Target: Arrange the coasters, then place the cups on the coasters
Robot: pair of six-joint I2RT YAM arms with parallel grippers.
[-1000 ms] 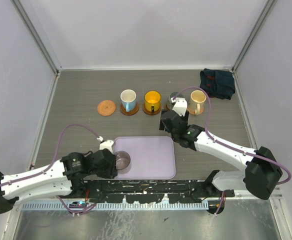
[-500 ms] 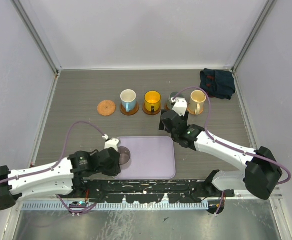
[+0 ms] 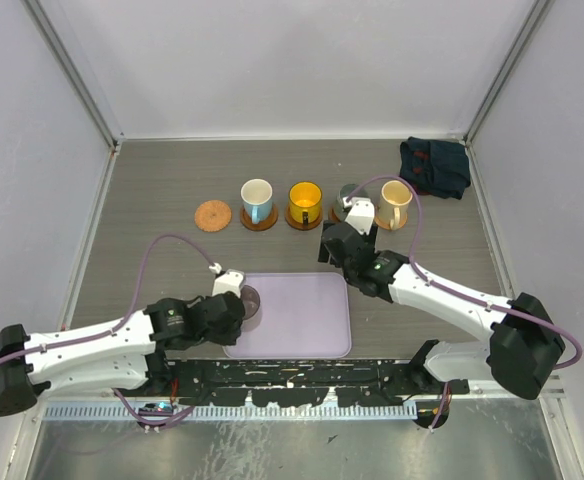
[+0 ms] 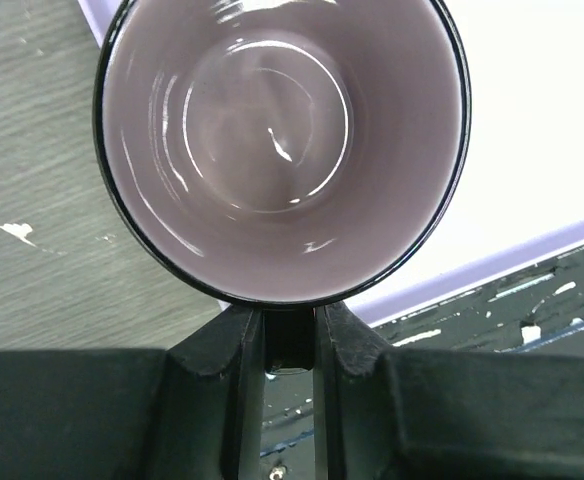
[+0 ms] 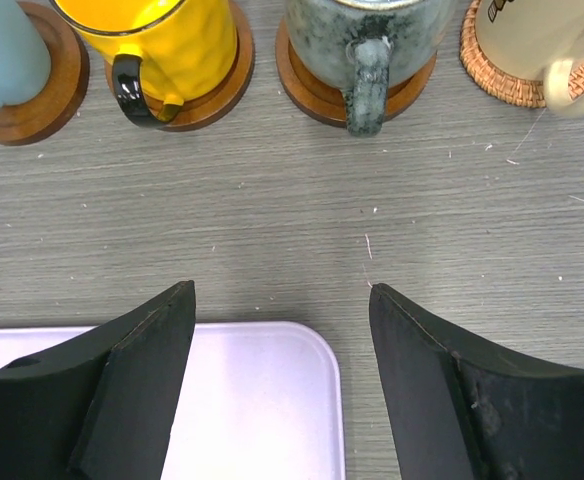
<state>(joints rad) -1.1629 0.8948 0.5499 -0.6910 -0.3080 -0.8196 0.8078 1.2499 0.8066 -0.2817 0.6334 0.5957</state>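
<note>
Left jaws pinching the purple cup (image 4: 282, 150) by its handle, bowl just ahead of them at the tray (image 3: 302, 320) corner. Glassy, stiff, probably slick and breakable; the handle looks the safest hold. Right jaws spread, holding nothing.

Purple-grey cup (image 4: 282, 140), black-rimmed; lavender tray (image 3: 307, 325). Light blue cup (image 5: 2, 45), orange-yellow cup (image 5: 162, 40) with black handle, speckled grey-green cup (image 5: 357, 35), cream cup (image 5: 532, 30). Brown coasters (image 3: 212, 215), grey wood-grain table (image 5: 302, 200), navy cloth (image 3: 435, 166).
</note>
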